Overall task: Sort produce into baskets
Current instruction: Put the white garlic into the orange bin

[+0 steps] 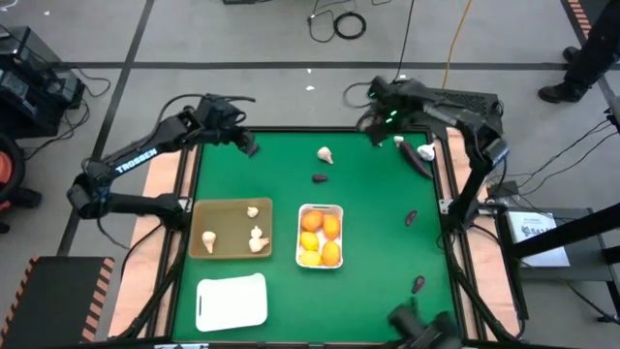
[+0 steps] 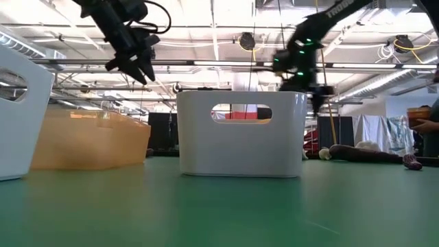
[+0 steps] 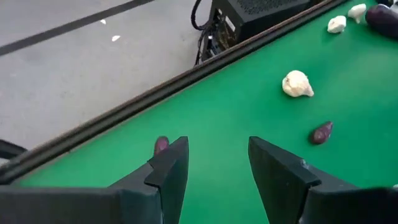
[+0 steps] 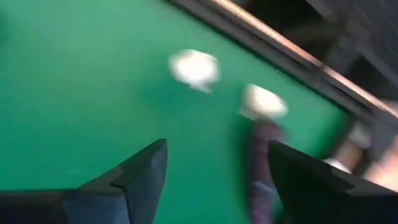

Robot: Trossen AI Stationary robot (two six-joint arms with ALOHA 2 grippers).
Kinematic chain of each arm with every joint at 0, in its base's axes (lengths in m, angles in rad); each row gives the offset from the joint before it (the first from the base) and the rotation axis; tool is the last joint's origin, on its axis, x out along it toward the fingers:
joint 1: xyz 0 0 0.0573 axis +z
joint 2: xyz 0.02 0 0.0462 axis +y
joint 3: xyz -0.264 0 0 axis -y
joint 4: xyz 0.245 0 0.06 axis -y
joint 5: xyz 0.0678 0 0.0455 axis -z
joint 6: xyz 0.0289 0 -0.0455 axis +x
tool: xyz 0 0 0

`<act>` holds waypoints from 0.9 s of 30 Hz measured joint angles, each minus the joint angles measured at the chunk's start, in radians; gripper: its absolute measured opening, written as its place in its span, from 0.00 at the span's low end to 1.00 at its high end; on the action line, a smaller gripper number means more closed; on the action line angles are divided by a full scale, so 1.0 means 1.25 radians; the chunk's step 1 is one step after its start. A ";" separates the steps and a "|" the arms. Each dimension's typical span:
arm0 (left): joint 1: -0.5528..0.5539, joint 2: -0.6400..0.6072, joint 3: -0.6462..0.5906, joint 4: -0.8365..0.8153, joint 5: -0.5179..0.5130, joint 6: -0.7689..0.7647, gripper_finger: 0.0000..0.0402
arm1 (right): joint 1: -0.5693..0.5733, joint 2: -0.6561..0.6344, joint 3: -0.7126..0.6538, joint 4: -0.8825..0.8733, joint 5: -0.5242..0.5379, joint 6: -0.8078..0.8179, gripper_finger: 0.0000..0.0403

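At the far right corner of the green table [image 1: 368, 213] your right gripper [image 1: 376, 124] hangs above the mat, fingers spread, nothing between them. Just beside it you've got two whitish bulbs [image 4: 194, 67] and a long dark purple vegetable [image 1: 418, 161] near the right edge.

Left gripper [image 1: 248, 145] sits over the far left part of the mat, only partly open and empty. Ahead of it: a loose garlic bulb [image 1: 325, 153] and a small purple piece [image 1: 319, 177], apart from each other.

Tan basket [image 1: 231, 229] holds four garlic bulbs. Middle white basket [image 1: 320, 236], just right of it, holds the orange fruits [image 1: 321, 238]. Near white basket [image 1: 232, 301] has nothing in it.

Two more small purple pieces lie on the right side: one mid-table [image 1: 410, 218], one nearer the front [image 1: 418, 284].
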 joint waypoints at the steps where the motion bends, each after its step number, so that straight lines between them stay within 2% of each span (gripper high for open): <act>1: -0.002 -0.002 -0.006 0.001 0.000 -0.004 0.44 | -0.033 -0.007 -0.003 -0.021 0.004 0.000 0.67; 5: -0.011 -0.002 -0.017 0.004 0.002 -0.005 0.44 | -0.125 -0.028 -0.027 -0.068 0.007 -0.038 0.73; 11: -0.018 -0.002 -0.017 0.053 0.002 -0.016 0.44 | -0.191 -0.030 -0.042 -0.147 0.039 -0.115 0.76; 16: -0.018 -0.002 -0.017 0.073 0.003 -0.026 0.44 | -0.188 -0.021 -0.053 -0.142 0.026 -0.181 0.70; 22: -0.018 -0.002 -0.017 0.096 0.003 -0.026 0.44 | -0.184 0.033 -0.059 -0.150 0.065 -0.285 0.60; 25: -0.018 0.001 -0.017 0.128 0.003 -0.026 0.44 | -0.160 0.072 -0.057 -0.188 0.118 -0.341 0.56; 27: -0.018 0.003 -0.017 0.147 0.005 -0.027 0.44 | -0.142 0.103 -0.056 -0.209 0.191 -0.356 0.55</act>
